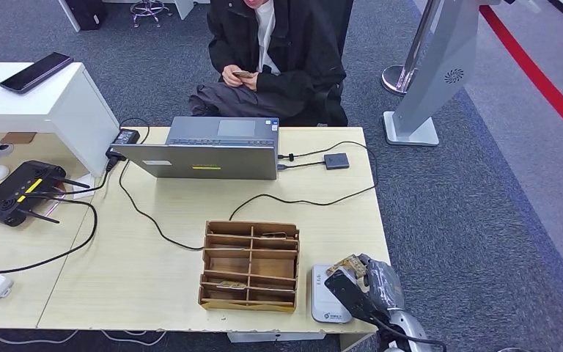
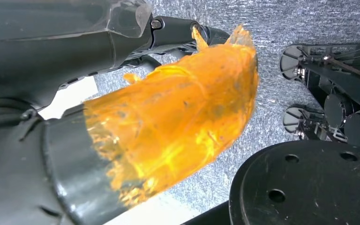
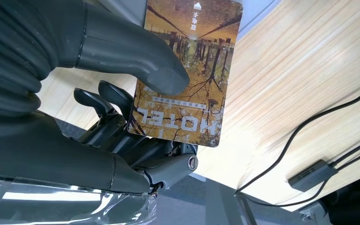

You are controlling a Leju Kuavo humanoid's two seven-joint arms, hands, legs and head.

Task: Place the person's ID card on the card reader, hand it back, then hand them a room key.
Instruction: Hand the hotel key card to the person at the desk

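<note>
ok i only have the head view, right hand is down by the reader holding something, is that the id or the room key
Observer: the room key card. The right wrist view shows HOTEL printed on it, over a picture of autumn trees.
Operator: is the grip solid
Observer: the right hand pinches it, with the thumb on the printed face and the fingers behind.
Operator: and the left hand
Observer: the left hand hangs above grey carpet, with orange film on it. It is open.

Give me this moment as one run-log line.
right hand: holds hotel key card over card reader | left hand: hanging, open | person: seated, on phone
</note>
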